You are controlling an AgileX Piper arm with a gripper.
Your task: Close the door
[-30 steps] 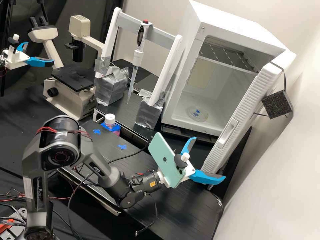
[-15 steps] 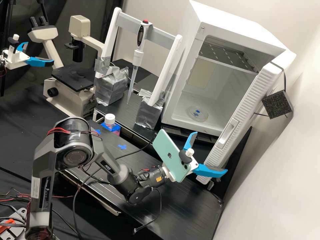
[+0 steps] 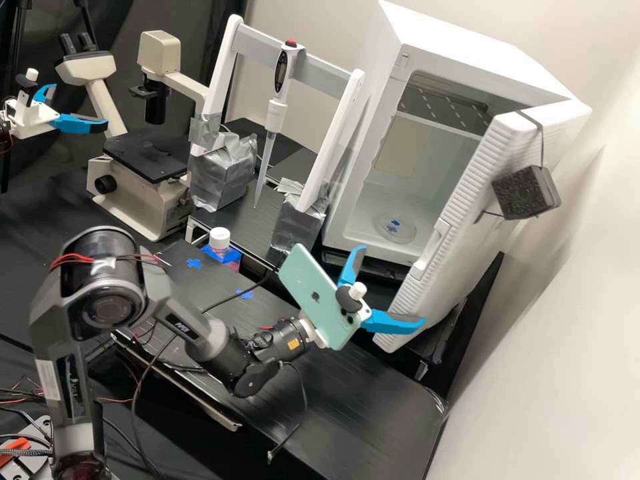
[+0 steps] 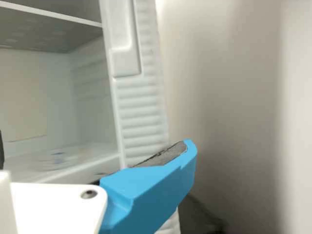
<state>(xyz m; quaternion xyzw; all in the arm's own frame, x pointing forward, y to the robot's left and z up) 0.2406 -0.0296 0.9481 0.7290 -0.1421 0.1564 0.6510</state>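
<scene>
A: ok so where's the claw at compared to the door?

B: The white claw with two bright blue fingers point(image 3: 392, 287) is right down by the low end of the tall white ribbed plastic door point(image 3: 472, 180). In the high view one blue finger point(image 3: 393, 323) crosses in front of that end. Touching or just beside it? Can't tell, honestly.

A: Is it gripping anything?

B: Nope, nothing in it. Fingers are spread wide apart. The wrist view has one of them in front of the door's ribbed edge, below the long recessed handle point(image 4: 125, 46).

A: And the door itself?

B: Standing open on the big white box-shaped incubator point(image 3: 487, 60) – you can see right in, past the perforated metal shelf point(image 3: 447, 107) to a clear round dish with blue marks point(image 3: 395, 228) on the floor. There's a black square block point(image 3: 523, 193) strapped on the door's outer side too, up near the top – well apart from the claw.
</scene>
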